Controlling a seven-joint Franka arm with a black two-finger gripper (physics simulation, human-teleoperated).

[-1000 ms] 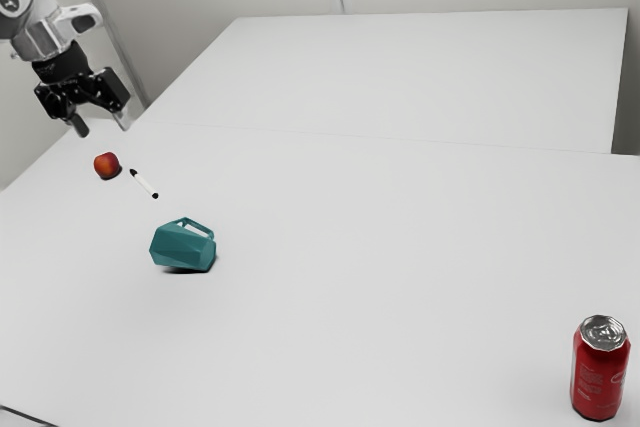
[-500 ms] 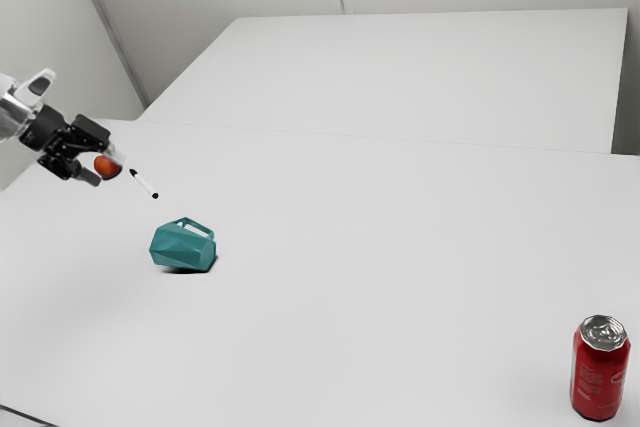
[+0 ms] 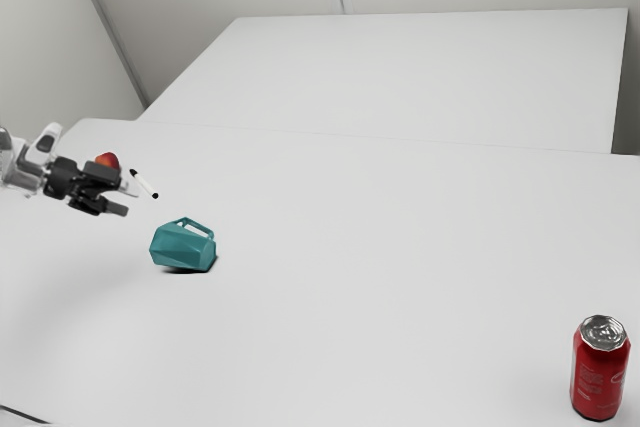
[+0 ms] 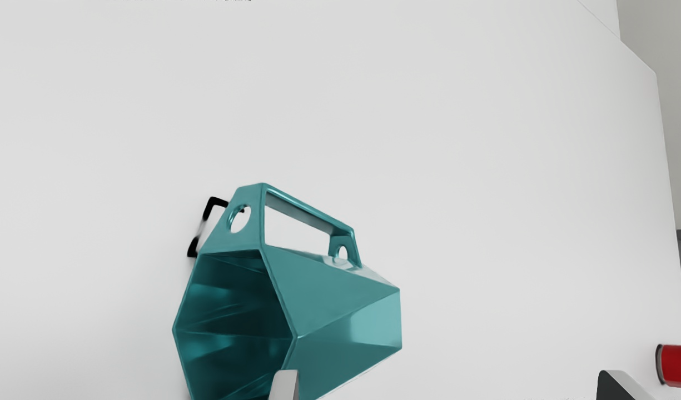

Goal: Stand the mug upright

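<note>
One teal mug (image 3: 183,246) lies on its side, left in the exterior view, steadied, it seems, by flat facets; the empty gripper (image 3: 126,200), spread wide, points its way.

At left of the frame, can see the gripper (image 3: 130,201) with parted fingers, near to a red fruit (image 3: 107,161) and a marker (image 3: 144,184); lower, a teal mug (image 3: 184,246) on its side; at lower right, an upright red can (image 3: 600,375).
</note>
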